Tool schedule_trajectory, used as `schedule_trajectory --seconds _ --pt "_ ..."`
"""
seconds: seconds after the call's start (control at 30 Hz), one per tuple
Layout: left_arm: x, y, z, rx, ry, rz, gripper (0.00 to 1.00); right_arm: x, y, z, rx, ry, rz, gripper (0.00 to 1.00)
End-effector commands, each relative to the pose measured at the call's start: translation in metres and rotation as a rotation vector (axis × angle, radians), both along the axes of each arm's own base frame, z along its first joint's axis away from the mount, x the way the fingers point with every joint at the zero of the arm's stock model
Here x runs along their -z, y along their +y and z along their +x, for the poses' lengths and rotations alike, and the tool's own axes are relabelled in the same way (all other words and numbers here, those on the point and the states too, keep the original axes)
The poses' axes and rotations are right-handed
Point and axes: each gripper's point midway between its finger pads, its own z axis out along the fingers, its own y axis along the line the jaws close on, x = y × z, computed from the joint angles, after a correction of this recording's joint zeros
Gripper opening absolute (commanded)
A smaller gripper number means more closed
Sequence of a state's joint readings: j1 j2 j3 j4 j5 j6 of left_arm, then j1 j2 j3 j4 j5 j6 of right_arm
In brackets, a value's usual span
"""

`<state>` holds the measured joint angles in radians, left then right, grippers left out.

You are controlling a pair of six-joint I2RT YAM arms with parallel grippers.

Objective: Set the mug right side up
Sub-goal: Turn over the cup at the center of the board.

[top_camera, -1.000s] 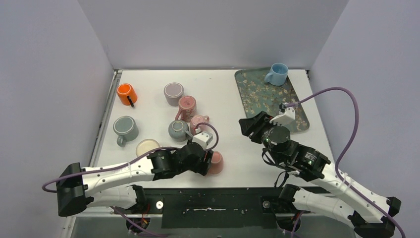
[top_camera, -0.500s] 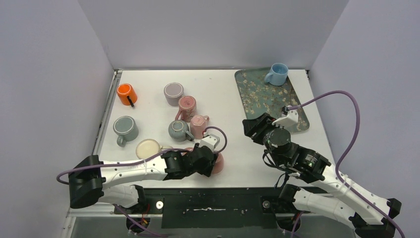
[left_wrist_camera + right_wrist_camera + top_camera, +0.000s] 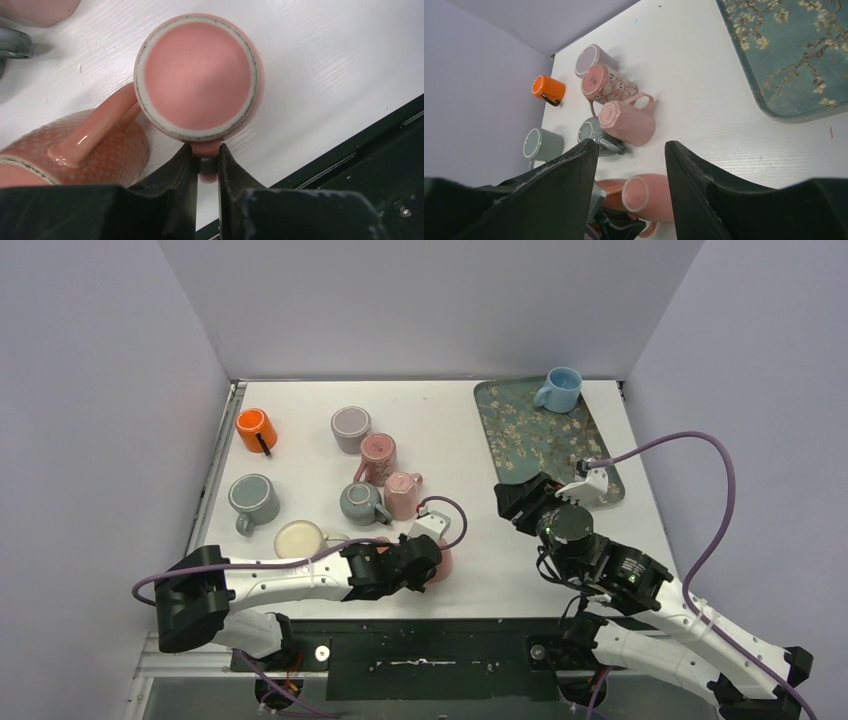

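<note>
Pink mug (image 3: 197, 77) bottom-up, handle (image 3: 206, 166) tight between left jaws; right jaws apart above the table (image 3: 704, 80).

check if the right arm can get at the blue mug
Probably yes: the right gripper is open and empty, with only bare tray between it and the blue mug.

A: How many mugs (image 3: 253, 498)?
B: Ten: nine left of the tray (image 3: 530, 440), one blue mug (image 3: 558, 390) on it.
A: By colour?
B: Four pink, two grey; orange, lilac, cream and blue, one each. One tray.
</note>
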<state>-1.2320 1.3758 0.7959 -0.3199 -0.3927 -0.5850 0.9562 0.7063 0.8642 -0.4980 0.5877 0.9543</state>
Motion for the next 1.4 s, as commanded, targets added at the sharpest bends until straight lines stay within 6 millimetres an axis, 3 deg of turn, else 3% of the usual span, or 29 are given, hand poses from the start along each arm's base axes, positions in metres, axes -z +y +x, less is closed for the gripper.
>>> schedule_trajectory --seconds 0.0,0.1,0.23,0.47,0.83,1.13,1.37 --pt "-0.035 -0.023 0.016 -0.036 -0.072 -0.104 0.06 -0.004 0.002 0.002 0.001 -0.027 0.034 0.53" --pt "-0.051 -0.028 0.018 -0.057 -0.072 -0.163 0.00 0.001 0.015 0.001 -0.050 -0.017 0.044 0.54" --pt "-0.083 -0.034 0.025 -0.077 -0.080 -0.277 0.00 0.007 0.026 -0.002 -0.104 -0.008 0.051 0.55" --pt "-0.127 -0.034 0.053 -0.105 -0.023 -0.525 0.00 0.011 0.043 -0.007 -0.184 -0.019 0.097 0.56" --pt "-0.223 -0.017 0.093 -0.141 -0.003 -1.091 0.00 -0.013 0.092 -0.021 -0.418 -0.122 0.266 0.57" --pt "-0.292 0.002 0.089 -0.125 -0.107 -1.316 0.00 -0.019 0.108 -0.022 -0.446 -0.074 0.372 0.57" --pt "-0.320 0.009 0.073 -0.076 -0.102 -1.433 0.00 -0.051 0.117 -0.023 -0.471 -0.102 0.470 0.55"
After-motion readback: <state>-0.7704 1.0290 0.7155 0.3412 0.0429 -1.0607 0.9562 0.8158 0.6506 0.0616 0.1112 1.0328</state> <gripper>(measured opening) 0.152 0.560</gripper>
